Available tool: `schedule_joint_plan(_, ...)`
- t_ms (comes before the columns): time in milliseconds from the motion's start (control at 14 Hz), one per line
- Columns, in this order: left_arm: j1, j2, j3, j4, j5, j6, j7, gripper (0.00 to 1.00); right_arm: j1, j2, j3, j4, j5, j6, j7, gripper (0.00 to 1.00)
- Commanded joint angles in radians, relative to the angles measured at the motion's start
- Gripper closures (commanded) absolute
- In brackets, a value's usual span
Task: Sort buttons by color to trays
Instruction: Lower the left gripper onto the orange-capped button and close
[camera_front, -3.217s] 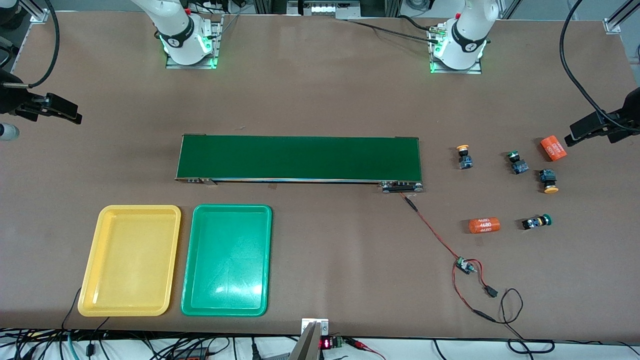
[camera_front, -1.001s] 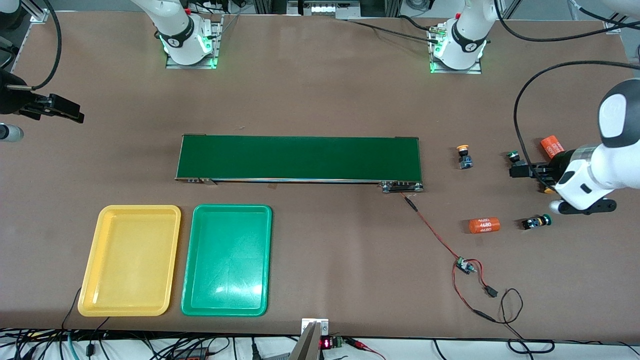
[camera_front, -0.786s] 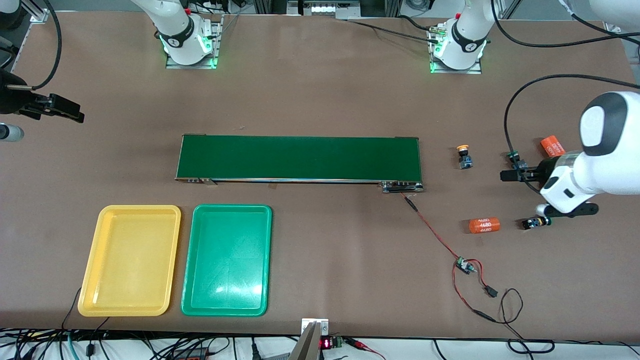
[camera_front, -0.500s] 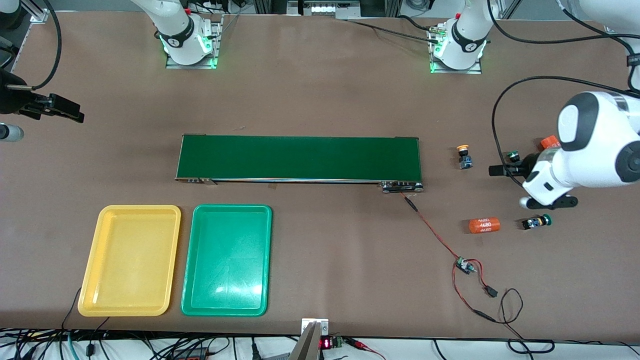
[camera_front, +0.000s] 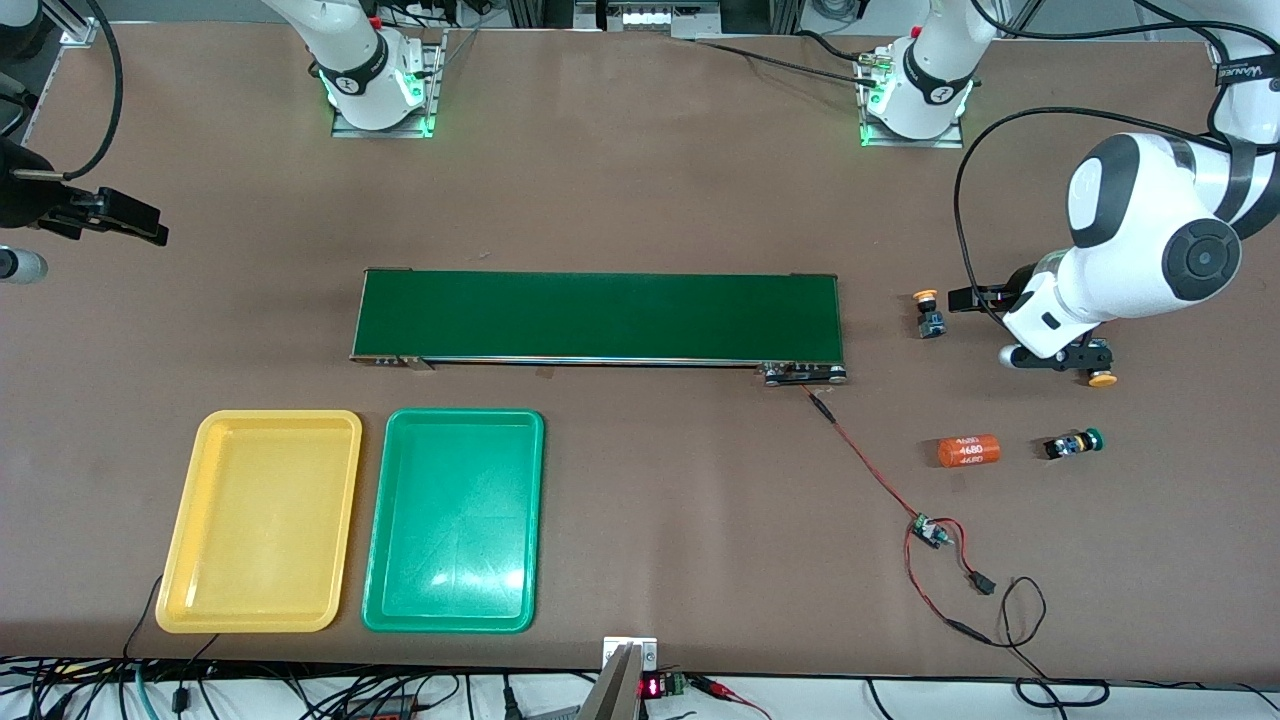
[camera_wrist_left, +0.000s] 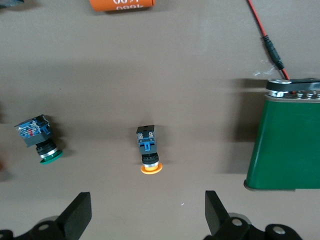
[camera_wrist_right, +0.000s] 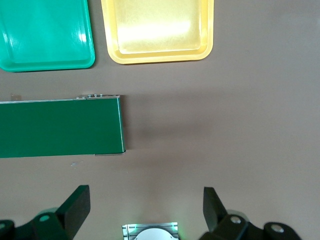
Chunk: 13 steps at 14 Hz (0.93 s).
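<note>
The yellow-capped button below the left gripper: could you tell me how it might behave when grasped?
The yellow-capped button lies on its side, so its round cap may let it roll if nudged. Its boxy blue-and-black body looks rigid, probably giving the open left gripper flat faces to hold.

From my feed, both trays are empty: the yellow tray (camera_front: 260, 521) and green tray (camera_front: 455, 520) lie flat just beside each other at the right arm's end of the counter. The buttons sit toward the left arm's end. One orange-capped button (camera_front: 929, 313) stands by itself. I can spot a second orange cap (camera_front: 1102, 379) peeking out under the arm. One green-capped button (camera_front: 1073, 443) lies on its side.
</note>
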Motion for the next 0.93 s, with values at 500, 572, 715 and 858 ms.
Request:
schedule_joint_plan(500, 0.023, -0.047, -0.006, -0.257, 0.006, 0.3, 0.0, 0.0, -0.027, -0.008, 0.0, -0.008, 0.019, -0.019, 0.006, 0.0)
schedule_joint_plan(572, 0.023, -0.046, -0.008, -0.279, 0.006, 0.325, 0.0, 0.0, -0.026, -0.008, 0.0, -0.007, 0.021, -0.019, 0.006, 0.0)
schedule_joint_plan(715, 0.023, -0.038, -0.006, -0.289, 0.005, 0.341, 0.0, 0.0, -0.026, -0.008, 0.001, -0.007, 0.019, -0.019, 0.008, 0.0)
schedule_joint_plan(858, 0.023, -0.018, -0.006, -0.296, 0.006, 0.361, 0.0, 0.0, -0.027, -0.008, 0.0, -0.008, 0.021, -0.021, -0.003, 0.0)
